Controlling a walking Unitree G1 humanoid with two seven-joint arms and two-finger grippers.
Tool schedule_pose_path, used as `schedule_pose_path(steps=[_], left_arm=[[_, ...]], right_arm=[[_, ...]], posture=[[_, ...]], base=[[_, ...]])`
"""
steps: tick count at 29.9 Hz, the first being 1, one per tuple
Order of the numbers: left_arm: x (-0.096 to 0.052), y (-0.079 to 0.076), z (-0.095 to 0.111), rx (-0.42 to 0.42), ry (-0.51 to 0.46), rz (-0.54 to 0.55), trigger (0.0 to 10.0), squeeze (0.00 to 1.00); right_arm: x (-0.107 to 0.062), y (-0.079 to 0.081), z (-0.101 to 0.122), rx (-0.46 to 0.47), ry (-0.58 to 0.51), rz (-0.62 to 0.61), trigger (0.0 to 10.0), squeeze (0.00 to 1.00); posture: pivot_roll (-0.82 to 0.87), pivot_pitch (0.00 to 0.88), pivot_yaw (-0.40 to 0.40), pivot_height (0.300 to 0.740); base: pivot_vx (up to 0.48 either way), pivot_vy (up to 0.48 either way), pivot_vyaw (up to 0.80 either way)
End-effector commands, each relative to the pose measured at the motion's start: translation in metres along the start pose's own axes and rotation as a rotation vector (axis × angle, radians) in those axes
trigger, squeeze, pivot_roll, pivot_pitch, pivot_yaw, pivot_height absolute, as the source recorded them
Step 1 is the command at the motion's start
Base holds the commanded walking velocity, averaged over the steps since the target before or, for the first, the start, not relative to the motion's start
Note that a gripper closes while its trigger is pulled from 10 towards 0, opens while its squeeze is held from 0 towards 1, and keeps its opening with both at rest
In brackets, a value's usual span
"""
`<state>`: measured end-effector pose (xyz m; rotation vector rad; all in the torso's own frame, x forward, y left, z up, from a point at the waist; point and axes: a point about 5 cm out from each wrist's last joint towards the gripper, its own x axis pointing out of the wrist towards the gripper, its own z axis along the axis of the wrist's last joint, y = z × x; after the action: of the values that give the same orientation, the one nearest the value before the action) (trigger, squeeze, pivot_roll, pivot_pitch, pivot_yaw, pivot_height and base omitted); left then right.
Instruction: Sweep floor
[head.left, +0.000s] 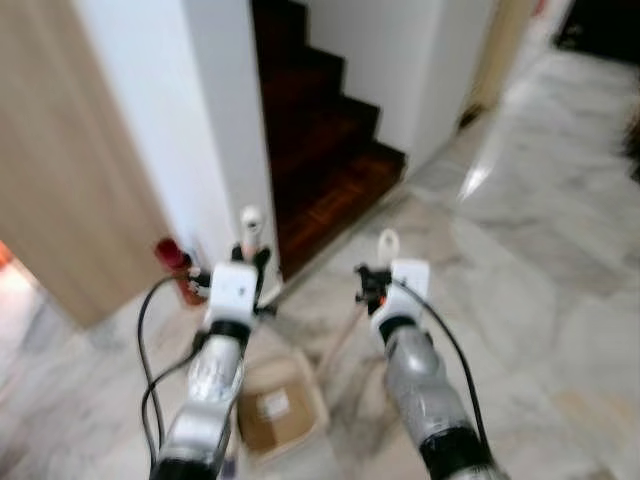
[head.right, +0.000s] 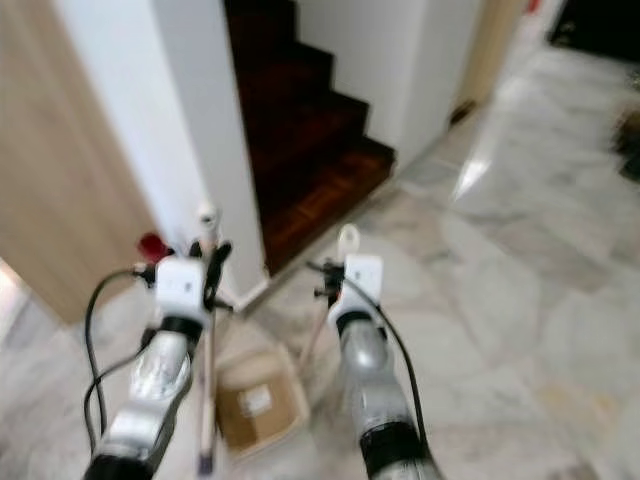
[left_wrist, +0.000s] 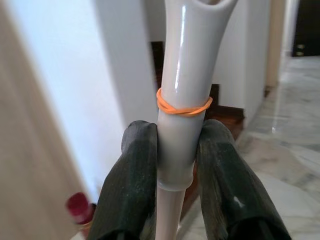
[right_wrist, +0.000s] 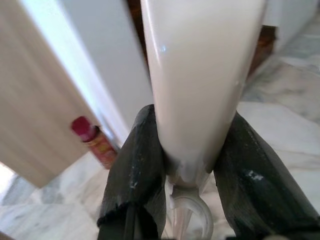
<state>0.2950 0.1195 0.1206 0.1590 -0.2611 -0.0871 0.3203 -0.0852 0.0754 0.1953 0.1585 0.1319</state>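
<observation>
Left gripper (left_wrist: 177, 150) clamped on broom (left_wrist: 182, 75), right gripper (right_wrist: 187, 150) on dustpan handle (right_wrist: 200, 75) — glossy plastic, could slip or twist mid-sweep.

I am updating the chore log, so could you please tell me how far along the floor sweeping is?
Done: both tools are picked up. The left gripper is shut on the broom handle, the right gripper on the dustpan handle.
In hand: the robot stands on the marble floor near the dark stairs, with the dustpan low in front.
Left: the sweeping itself; the blurred views show no gathered dirt.
</observation>
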Motion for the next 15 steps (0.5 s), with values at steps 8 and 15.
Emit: schedule_pose_path(steps=[8,15], left_arm=[[0.0031,0.0016,0.0061,-0.001,-0.028,-0.001,10.0,0.00],[0.0032,0.0015,0.0057,0.001,-0.028,-0.005,10.0,0.00]], right_arm=[[0.0039,0.0071,0.0155,0.005,-0.065,0.028,10.0,0.00],[0.0040,0.0073,0.0154,0.009,-0.066,0.030,10.0,0.00]], posture=[[0.13,0.000,-0.031,0.740],[0.13,0.000,-0.028,0.740]], base=[[0.000,0.412,0.80],[0.000,0.404,0.80]])
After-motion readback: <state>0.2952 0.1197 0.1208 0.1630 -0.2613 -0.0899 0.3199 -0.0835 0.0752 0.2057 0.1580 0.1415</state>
